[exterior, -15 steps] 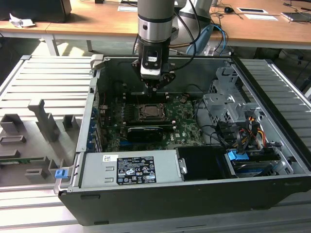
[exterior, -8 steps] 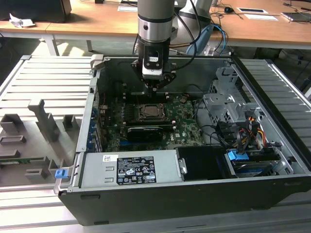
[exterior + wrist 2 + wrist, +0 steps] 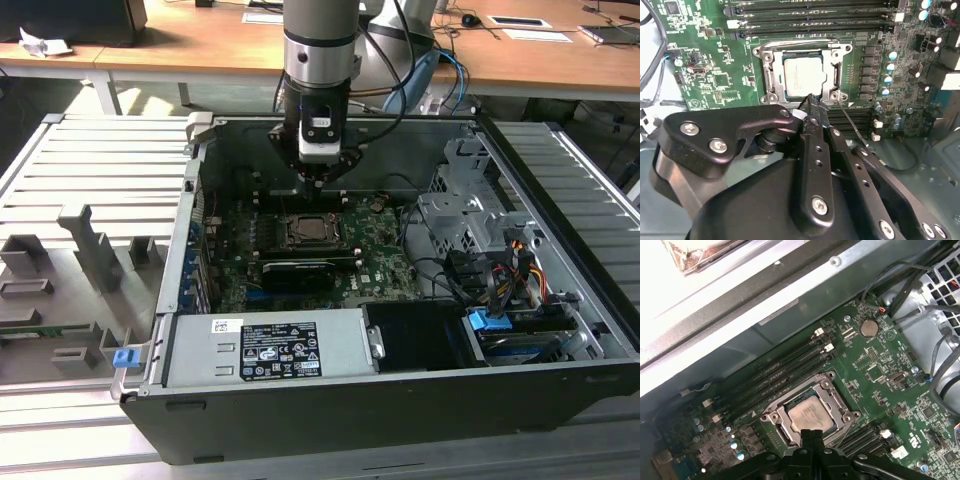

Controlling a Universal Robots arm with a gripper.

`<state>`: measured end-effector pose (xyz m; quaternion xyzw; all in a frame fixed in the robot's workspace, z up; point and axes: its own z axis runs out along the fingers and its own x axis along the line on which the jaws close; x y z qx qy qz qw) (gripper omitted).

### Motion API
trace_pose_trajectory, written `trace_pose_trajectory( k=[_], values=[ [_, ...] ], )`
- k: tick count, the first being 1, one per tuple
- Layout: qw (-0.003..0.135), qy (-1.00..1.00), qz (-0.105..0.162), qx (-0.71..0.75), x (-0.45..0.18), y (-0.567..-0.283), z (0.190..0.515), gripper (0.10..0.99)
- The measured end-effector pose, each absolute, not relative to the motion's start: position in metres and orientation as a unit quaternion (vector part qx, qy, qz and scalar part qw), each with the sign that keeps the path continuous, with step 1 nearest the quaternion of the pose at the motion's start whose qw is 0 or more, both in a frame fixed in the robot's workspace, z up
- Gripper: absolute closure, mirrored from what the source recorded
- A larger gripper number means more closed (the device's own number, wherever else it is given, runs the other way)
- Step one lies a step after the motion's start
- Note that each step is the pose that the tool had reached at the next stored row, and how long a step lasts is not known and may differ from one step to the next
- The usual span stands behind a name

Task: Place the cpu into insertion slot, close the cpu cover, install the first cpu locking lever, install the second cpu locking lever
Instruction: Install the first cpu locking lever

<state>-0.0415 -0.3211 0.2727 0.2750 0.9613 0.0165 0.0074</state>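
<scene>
Grey ribbed metal decking (image 3: 100,170) carries an open black computer case (image 3: 330,420). Wooden desks (image 3: 200,50) stand behind at 12 o'clock in the exterior view. The case walls ring the green board (image 3: 385,260). The drive cage (image 3: 470,215) and cables (image 3: 432,268) crowd its 3 o'clock side, and the space above the board is open. In both wrist views the cpu cover (image 3: 771,80) lies flat, with the cpu (image 3: 804,75) framed in its cut-out. The gripper (image 3: 810,102) is over the cover's corner with fingers pressed together, holding nothing.

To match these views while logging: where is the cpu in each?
Exterior view: cpu just below the gripper.
Second wrist view: cpu just beyond the jaws' tips.
First wrist view: cpu just beyond the jaws' tips.
Shared landmark: the cover framing it.
</scene>
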Motion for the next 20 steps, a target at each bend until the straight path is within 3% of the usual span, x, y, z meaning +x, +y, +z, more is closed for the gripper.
trace_pose_trajectory(
  k=[20],
  values=[
    [0.004, 0.997, 0.018, 0.079, -0.0415, -0.3211, 0.2727, 0.98]
  ],
)
